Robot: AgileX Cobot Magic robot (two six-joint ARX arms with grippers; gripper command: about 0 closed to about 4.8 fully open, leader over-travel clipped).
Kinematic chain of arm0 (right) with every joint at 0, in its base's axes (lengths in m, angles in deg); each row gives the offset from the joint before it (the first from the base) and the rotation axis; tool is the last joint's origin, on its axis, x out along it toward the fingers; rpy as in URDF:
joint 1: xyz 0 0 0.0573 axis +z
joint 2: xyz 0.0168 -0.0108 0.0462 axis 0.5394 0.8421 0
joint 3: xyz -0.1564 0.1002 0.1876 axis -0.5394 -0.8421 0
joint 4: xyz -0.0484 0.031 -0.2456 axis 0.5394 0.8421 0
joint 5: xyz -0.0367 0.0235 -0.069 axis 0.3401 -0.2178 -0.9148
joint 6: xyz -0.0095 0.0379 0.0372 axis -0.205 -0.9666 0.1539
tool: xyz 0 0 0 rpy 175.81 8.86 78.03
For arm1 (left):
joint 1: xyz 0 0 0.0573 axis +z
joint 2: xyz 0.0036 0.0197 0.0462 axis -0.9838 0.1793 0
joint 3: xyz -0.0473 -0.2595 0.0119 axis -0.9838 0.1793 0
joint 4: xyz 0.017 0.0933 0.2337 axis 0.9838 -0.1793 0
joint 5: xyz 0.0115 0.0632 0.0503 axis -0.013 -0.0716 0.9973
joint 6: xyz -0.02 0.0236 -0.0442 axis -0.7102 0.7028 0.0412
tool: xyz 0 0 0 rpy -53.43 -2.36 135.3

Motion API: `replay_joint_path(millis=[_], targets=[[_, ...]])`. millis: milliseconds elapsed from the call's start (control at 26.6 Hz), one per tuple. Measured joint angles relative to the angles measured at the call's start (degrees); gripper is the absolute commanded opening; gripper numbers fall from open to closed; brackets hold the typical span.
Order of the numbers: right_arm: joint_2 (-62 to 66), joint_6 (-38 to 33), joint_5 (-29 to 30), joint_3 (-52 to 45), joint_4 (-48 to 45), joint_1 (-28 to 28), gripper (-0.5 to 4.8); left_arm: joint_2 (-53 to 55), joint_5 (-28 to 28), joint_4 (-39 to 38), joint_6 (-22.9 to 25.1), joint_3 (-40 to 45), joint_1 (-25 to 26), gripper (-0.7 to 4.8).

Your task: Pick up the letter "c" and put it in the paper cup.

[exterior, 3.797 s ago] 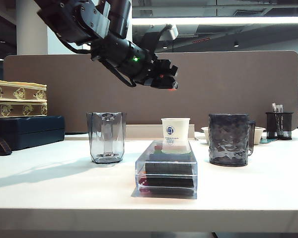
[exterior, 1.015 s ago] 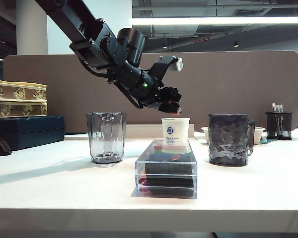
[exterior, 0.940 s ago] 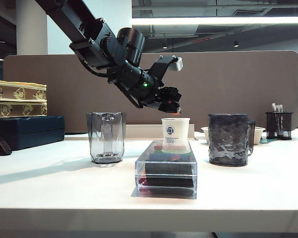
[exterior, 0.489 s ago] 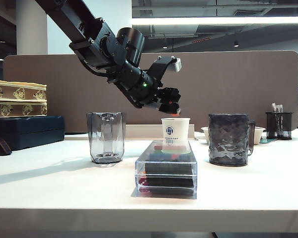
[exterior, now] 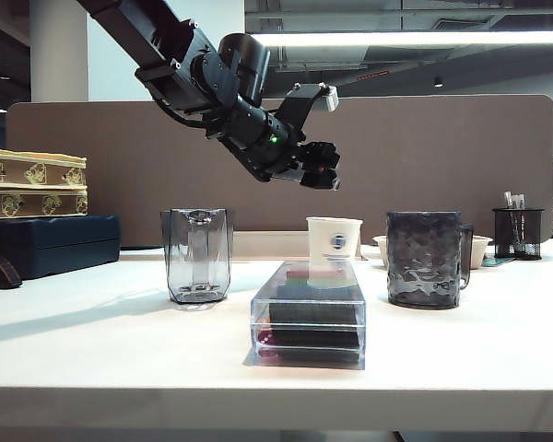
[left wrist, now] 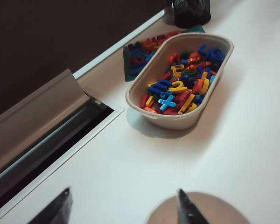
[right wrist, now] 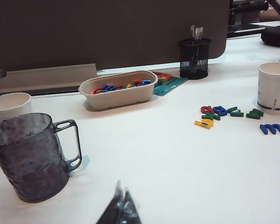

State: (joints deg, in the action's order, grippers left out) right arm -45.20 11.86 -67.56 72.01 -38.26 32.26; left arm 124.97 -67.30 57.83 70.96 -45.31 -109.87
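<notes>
The white paper cup with a blue logo stands behind a clear box, between a glass and a dark mug. My left gripper hangs open a short way above it, nothing between its fingers. In the left wrist view the gripper is spread wide, and the paper cup shows its brownish inside just under one fingertip. The letter "c" is out of view in every frame. My right gripper is shut and empty, low over the white table, with the paper cup far off beyond the mug.
A clear grey glass, a clear box and a dark handled mug stand around the cup. A beige tray full of coloured letters lies behind. Loose letters, a second cup and a mesh pen holder are further off.
The left gripper has opened and risen a little. The red-orange piece at its tips is gone from sight. The paper cup has shifted slightly right and turned.
</notes>
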Motion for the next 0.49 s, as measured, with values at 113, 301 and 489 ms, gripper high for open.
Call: replay_joint_path(millis=[113, 301, 489], targets=[[0.0, 0.0, 0.0, 0.0, 0.0, 0.0, -0.01, 0.0, 0.0, -0.4, 0.0, 0.0, 0.0, 2.83], [0.0, 0.0, 0.0, 0.0, 0.0, 0.0, -0.01, -0.7, 0.0, -2.2, 0.0, 0.1, 0.0, 2.77], [0.0, 0.0, 0.0, 0.0, 0.0, 0.0, -0.01, -6.7, 0.0, -6.5, -0.1, 0.0, 0.0, 2.70]])
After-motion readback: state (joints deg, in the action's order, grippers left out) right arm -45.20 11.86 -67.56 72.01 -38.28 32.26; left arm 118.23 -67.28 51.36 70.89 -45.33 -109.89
